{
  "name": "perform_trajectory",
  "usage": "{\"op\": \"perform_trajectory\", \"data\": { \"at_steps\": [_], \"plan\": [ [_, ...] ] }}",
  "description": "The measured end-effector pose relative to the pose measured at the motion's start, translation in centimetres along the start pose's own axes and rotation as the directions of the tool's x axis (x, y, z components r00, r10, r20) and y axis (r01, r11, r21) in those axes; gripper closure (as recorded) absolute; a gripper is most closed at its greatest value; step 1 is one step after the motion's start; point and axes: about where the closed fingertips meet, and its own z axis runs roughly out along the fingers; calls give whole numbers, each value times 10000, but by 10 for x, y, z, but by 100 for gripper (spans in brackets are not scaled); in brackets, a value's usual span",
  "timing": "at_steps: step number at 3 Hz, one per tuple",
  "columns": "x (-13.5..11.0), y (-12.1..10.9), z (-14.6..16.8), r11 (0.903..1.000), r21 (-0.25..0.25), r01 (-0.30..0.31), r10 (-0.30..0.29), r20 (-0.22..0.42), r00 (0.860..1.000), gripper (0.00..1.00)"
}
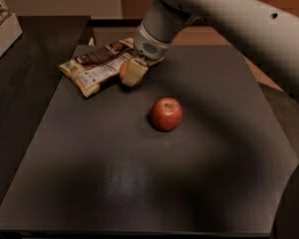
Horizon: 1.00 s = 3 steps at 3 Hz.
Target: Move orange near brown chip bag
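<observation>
The brown chip bag (pixel 96 65) lies flat at the back left of the dark table. The orange (pixel 123 69) sits right at the bag's right edge, and only a small orange sliver of it shows. My gripper (pixel 132 72) hangs from the grey arm directly over and in front of the orange and covers most of it. I cannot tell whether the orange rests on the table or is held.
A shiny red apple (pixel 166 113) stands on the dark table (pixel 139 183) in front and to the right of the gripper. A pale box (pixel 2 31) sits at the far left edge. The grey arm (pixel 229 19) spans the upper right.
</observation>
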Motion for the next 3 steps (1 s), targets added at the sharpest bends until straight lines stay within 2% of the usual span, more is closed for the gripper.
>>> {"op": "perform_trajectory", "data": {
  "at_steps": [3],
  "plan": [
    [13,-5,19,9989,-110,-454,454,13,9990,100]
  ]
}}
